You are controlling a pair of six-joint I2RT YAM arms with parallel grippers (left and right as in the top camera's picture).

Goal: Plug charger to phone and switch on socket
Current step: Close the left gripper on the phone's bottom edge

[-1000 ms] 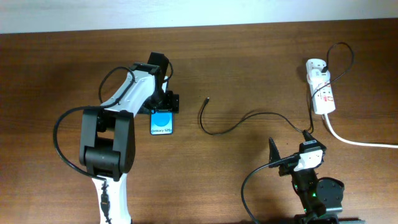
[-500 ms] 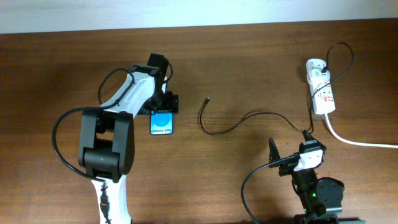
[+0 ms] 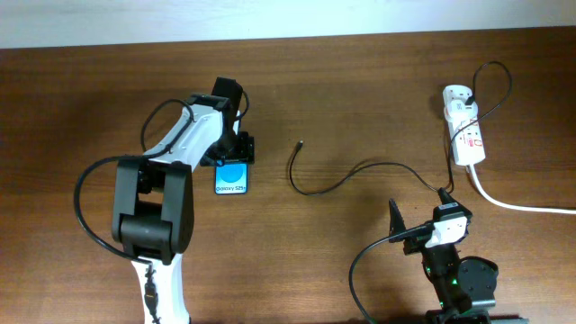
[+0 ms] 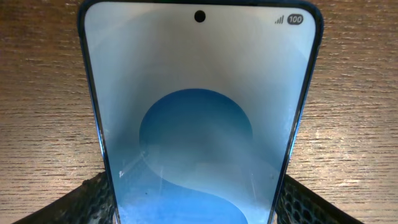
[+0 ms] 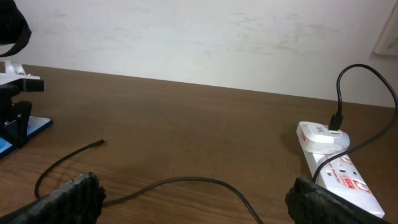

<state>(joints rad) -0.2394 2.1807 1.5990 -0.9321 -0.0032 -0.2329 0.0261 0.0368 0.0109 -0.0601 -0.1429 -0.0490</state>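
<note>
The phone (image 3: 232,178) lies flat on the table, blue screen up, and fills the left wrist view (image 4: 199,112). My left gripper (image 3: 234,149) is around its middle, and its fingers (image 4: 84,200) press both long edges of the phone. The charger cable (image 3: 360,167) curls across the table; its free connector tip (image 3: 300,142) lies right of the phone, not touching it. The cable's other end is plugged in at the far end of the white socket (image 3: 466,135) at the back right. My right gripper (image 5: 199,199) is open and empty over a cable loop (image 5: 186,180).
The socket's thick white cord (image 3: 522,205) runs off the right edge. The socket (image 5: 345,174) and the cable tip (image 5: 101,142) also show in the right wrist view. A pale wall stands behind the table's far edge.
The left gripper has closed on the phone, which has shifted slightly to the left. The right arm and the cable have not moved.
</note>
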